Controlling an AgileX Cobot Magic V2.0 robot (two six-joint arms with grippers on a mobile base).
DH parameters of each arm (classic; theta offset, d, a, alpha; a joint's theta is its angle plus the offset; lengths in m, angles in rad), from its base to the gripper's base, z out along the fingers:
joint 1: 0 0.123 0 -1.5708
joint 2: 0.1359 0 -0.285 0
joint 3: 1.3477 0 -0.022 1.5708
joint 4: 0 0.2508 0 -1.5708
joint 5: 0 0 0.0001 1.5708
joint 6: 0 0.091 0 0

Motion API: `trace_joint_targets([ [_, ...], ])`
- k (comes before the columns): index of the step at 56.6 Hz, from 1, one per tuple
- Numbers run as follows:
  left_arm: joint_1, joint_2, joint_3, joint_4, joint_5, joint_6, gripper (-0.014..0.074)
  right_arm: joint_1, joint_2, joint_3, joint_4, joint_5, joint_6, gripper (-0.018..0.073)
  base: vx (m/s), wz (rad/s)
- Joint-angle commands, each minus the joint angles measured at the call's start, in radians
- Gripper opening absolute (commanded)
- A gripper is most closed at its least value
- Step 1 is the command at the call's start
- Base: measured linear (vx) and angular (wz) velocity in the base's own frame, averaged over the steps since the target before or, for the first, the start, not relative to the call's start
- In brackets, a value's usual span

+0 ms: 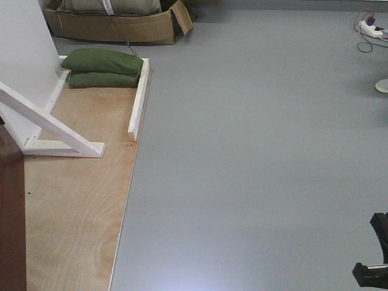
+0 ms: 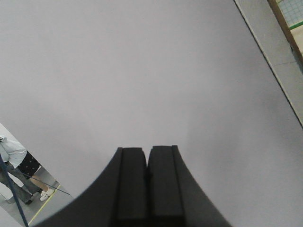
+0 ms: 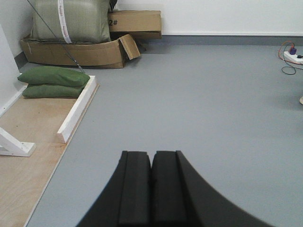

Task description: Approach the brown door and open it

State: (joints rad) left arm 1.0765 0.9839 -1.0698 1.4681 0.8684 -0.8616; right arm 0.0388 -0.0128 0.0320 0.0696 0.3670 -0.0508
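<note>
Tools pinched shut, both empty: left tool [image 2: 147, 184] facing a blank pale surface, right tool [image 3: 151, 184] over grey floor [image 3: 199, 104]. Only a sliver of the brown door [image 1: 11, 212] shows at the front view's left edge, handle unseen. Risk: swinging toward it, the robot could catch the plywood platform [image 1: 79, 200] edge or white brace [image 1: 51, 124]; green sandbags [image 1: 103, 68] sit beyond.

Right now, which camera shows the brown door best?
The exterior front-facing view: the brown door shows only as a dark reddish strip at the left edge. The left wrist view shows a plain pale surface, the right wrist view grey floor and green bags; no door in either.
</note>
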Motion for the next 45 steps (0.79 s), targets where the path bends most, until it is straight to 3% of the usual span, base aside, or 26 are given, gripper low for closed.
trace_joint_targets([
  [1,0.005,0.002,-0.027,0.058,-0.016,-0.076,0.0036,0.000,-0.006,0.004,-0.003,-0.077,-0.006,0.0000,0.00,0.00],
  [6,0.005,0.006,-0.027,0.057,-0.016,-0.230,0.0036,0.000,-0.006,0.004,-0.003,-0.077,-0.006,0.0000,0.00,0.00],
  [13,0.005,0.006,-0.027,0.057,-0.015,-0.508,0.0036,0.000,-0.006,0.004,-0.003,-0.077,-0.006,0.0000,0.00,0.00],
  [19,0.005,0.006,-0.027,0.057,-0.020,-0.632,0.0036,0.000,-0.006,0.004,-0.003,-0.077,-0.006,0.0000,0.00,0.00],
  [29,0.005,0.013,-0.027,0.062,-0.031,-0.704,0.0036,0.000,-0.006,0.004,-0.003,-0.077,-0.006,0.0000,0.00,0.00],
  [45,0.005,0.048,-0.047,0.059,-0.068,-0.706,0.0036,0.000,-0.006,0.004,-0.003,-0.077,-0.006,0.0000,0.00,0.00],
])
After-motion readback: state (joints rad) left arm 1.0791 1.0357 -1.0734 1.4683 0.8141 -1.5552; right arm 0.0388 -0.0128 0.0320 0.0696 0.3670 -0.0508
